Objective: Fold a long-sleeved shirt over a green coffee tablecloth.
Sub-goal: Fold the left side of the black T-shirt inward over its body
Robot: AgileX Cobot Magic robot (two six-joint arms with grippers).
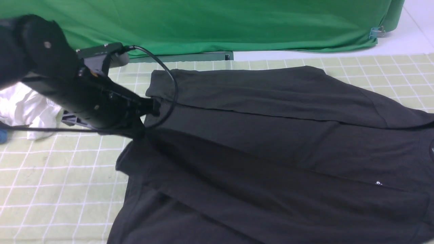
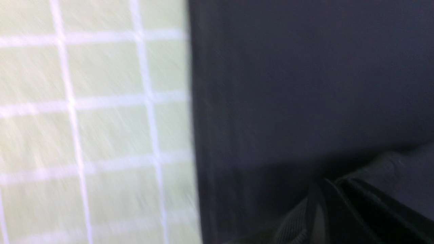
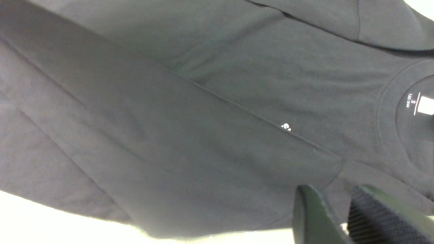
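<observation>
Left pincer [image 2: 334, 183]: shut, sleeve of black soft-fabric long-sleeved shirt [image 1: 257, 142] pinched; right pincer [image 3: 334, 191]: partly open, nothing gripped; shirt: spread across pale yellow-green, white-gridded tablecloth [image 1: 61, 189].

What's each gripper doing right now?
Left gripper: closed, holding the black shirt.
Right gripper: jaws open, nothing visibly held.
</observation>
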